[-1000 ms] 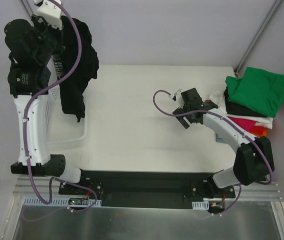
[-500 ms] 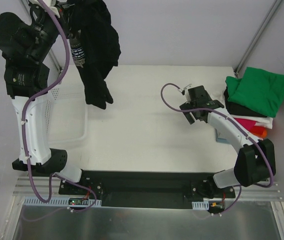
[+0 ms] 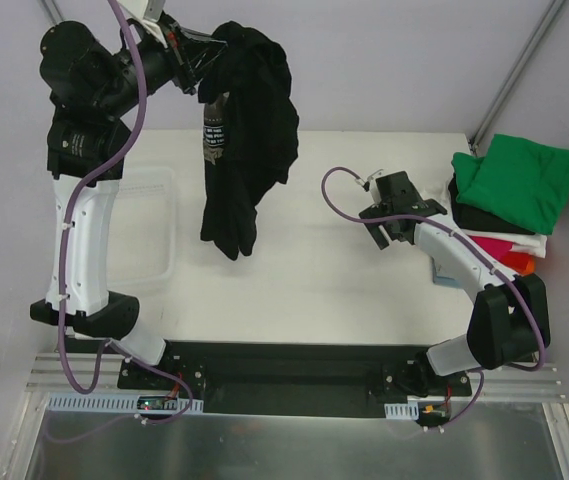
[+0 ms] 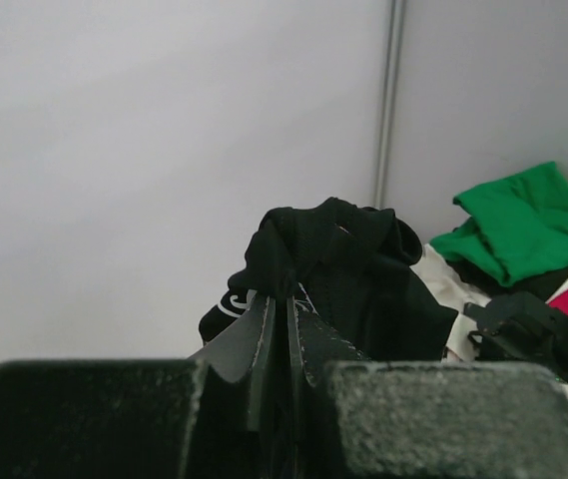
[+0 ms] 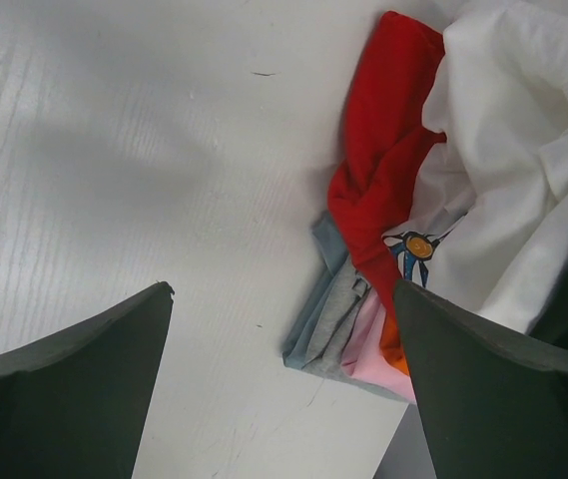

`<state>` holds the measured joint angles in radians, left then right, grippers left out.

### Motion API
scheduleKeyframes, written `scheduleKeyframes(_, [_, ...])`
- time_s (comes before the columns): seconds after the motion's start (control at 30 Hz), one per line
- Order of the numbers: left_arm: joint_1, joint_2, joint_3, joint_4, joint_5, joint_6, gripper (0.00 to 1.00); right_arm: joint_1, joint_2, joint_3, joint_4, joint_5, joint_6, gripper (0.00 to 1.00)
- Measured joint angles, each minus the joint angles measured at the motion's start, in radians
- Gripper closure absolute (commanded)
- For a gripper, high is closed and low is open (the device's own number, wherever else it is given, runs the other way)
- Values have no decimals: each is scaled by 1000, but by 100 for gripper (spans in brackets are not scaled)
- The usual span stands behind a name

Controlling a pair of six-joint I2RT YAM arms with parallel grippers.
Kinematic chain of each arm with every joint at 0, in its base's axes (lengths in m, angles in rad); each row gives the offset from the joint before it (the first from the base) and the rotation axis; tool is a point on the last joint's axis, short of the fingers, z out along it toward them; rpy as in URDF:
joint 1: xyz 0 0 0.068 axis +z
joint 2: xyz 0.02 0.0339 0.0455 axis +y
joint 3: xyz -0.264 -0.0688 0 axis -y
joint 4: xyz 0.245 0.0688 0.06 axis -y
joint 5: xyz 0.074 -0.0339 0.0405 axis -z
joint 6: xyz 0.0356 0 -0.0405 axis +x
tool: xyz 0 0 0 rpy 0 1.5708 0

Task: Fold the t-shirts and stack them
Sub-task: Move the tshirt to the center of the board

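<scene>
We judge that a fold is only beginning. The black t-shirt (image 3: 249,130) hangs bunched in the upper left of the top view, lifted above the table (image 3: 304,290) and beside the white basket (image 3: 159,240). The left gripper (image 3: 204,62) is closed tightly on a gathered edge of this shirt. The right gripper (image 3: 382,232) stands wide open and holds nothing, low over the table at centre right, near the pile of other t-shirts (image 3: 509,195) at the right edge. The next move, we think, calls for lowering the shirt to the middle of the table, where the right gripper takes a second corner to spread it flat.
</scene>
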<state>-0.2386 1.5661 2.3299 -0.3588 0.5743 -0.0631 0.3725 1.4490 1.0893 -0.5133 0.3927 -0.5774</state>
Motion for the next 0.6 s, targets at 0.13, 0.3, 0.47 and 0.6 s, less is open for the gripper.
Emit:
scheduleKeyframes(0.13, [-21,38,34,5,22,-25,100,-1,2,0,0,-9,0,4])
scheduleKeyframes(0.3, [-25,85,99,33,30,-61,100,-3,2,0,-3,-14,0,4])
scheduleKeyframes(0.47, [-40,112,135,55,43,-80,100,-10,2,0,-8,-16,0,4])
scheduleKeyframes(0.6, [-56,116,124,61,58,-84,100,-20,2,0,-9,-17,0,3])
